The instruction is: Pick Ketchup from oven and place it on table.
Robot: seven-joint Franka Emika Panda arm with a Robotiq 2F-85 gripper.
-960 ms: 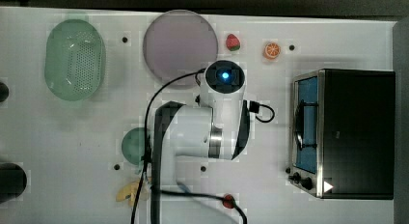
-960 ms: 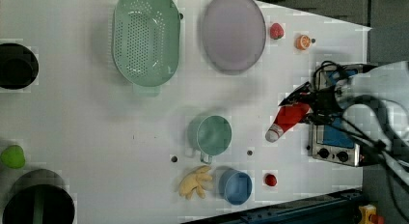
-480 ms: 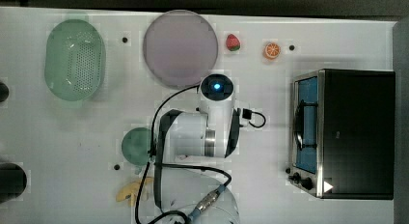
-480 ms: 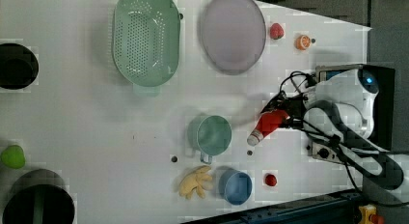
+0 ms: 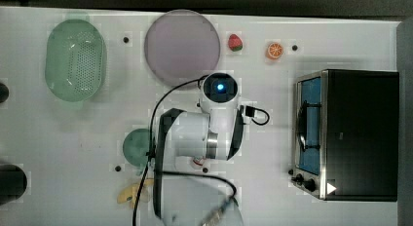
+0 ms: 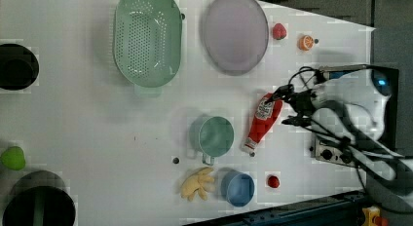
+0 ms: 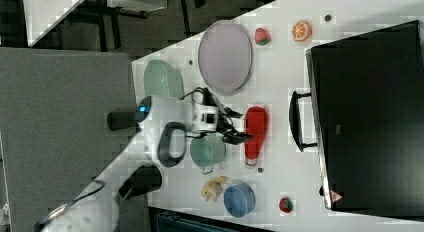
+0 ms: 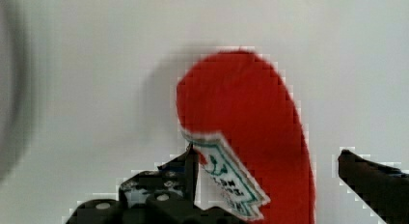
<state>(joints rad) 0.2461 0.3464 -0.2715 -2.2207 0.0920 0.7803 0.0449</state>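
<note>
- The ketchup [image 8: 251,137] lies on its side on the white desk [image 8: 96,64] in the wrist view, its red base end away from the camera and its label edge turned up.
- The claw [image 8: 270,185] straddles the bottle with its fingers spread wide; one dark finger [image 8: 185,168] sits just beside the label and the other stands apart from the red body, so nothing is gripped.
- In the left view, the ketchup [image 6: 262,122] rests right of centre, white cap toward the lower edge, with the claw [image 6: 291,109] at its upper right end.
- A green mug [image 6: 214,136] stands just to the left view's left of the bottle, well clear of the oven.
- Lower in that frame sit a blue cup [image 6: 238,188], a yellow banana-like toy [image 6: 197,183] and a small strawberry [image 6: 273,181].
- In the top view, the oven [image 5: 348,133] stands at the right edge, its glass door facing the top view's left and looking closed.
- Farthest, along the upper part of the left view, sit a green colander [image 6: 147,38], a lilac plate [image 6: 235,32], a second strawberry [image 6: 279,31] and an orange slice [image 6: 306,42].
</note>
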